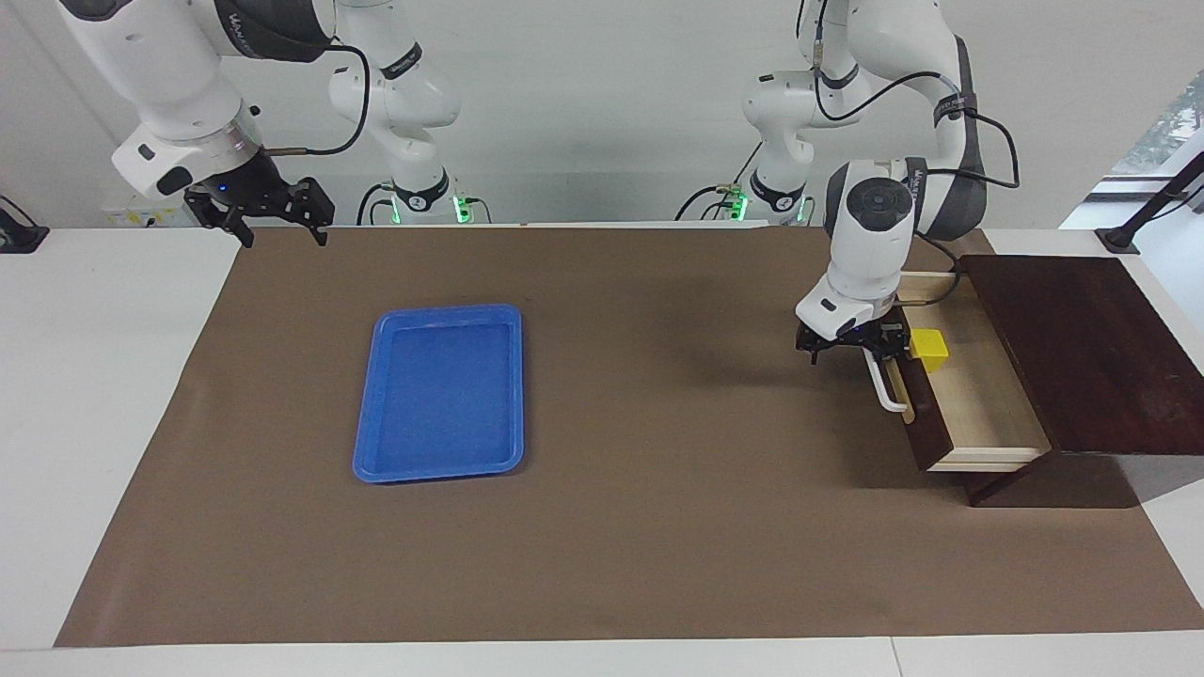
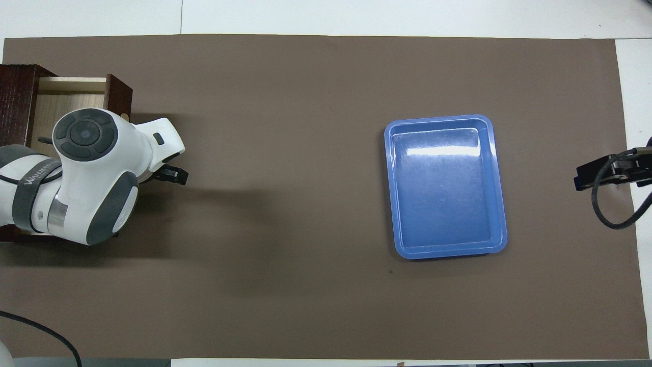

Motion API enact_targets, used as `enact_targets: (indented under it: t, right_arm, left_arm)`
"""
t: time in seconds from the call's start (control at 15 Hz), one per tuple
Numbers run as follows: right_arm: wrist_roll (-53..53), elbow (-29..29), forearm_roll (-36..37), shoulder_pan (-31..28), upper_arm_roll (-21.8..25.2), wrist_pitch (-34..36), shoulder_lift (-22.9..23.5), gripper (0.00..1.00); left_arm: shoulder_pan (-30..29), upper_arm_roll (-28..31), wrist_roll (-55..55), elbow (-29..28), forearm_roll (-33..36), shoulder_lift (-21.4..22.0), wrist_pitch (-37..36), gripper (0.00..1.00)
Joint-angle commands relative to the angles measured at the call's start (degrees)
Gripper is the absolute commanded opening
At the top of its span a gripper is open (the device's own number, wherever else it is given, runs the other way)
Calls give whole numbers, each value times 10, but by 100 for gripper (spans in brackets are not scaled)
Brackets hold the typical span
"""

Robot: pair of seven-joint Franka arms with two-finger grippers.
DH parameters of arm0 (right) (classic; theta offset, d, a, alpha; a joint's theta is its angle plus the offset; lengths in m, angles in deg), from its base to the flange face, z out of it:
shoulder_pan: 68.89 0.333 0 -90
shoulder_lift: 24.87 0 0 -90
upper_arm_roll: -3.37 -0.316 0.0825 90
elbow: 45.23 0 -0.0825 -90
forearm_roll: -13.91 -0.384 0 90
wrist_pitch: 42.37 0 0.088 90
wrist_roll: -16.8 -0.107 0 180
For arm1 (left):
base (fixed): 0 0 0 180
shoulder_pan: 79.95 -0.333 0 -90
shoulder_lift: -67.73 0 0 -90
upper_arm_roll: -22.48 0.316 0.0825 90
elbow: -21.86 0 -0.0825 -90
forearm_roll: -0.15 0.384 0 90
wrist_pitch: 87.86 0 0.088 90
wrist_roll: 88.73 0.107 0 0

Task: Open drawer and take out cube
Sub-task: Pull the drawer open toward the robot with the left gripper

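Observation:
The drawer (image 1: pixel 926 423) stands pulled out of its dark wooden cabinet (image 1: pixel 1082 348) at the left arm's end of the table, and its pale wood inside shows. The yellow cube (image 1: pixel 929 348) sits in the drawer, at the end nearer to the robots and close to the front panel. My left gripper (image 1: pixel 851 350) is low at the robots' end of the white bar handle (image 1: pixel 889 385), beside the cube. In the overhead view the left arm covers the cube and most of the drawer (image 2: pixel 76 86). My right gripper (image 1: pixel 259 226) is open, empty and raised at the right arm's end, waiting.
An empty blue tray (image 1: pixel 440 393) lies on the brown mat toward the right arm's end; it also shows in the overhead view (image 2: pixel 443 188). The brown mat (image 1: pixel 658 470) covers most of the table. The cabinet stands at the mat's edge.

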Motion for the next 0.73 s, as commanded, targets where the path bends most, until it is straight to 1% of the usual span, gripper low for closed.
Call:
enact_targets:
  t: [0.0,0.13,0.2,0.47,0.53,0.66]
  right_arm:
    - [1,-3,3,-6,-5,12,-1,100]
    - [1,-3,3,-6,-5,12,-1,100]
    - [1,-3,3,-6,-5,12,-1,100]
    - [1,-3,3,-6,-5,12,-1,100]
    - [1,-3,3,-6,-5,12,-1,100]
    - [1,-3,3,-6,-5,12,-1,100]
  left_arm:
    - [18,2,-5,-12,-1,9,1,100]
    - [18,2,-3,-6,-1,9,-9,100]
    - [17,2,3,6,-1,7,-24,100]
    - [19,2,24,93,-1,-10,-141,100]
    - [19,1,25,107,-2,-10,-161,100]
    - [19,2,25,147,-27,-7,-205,100]
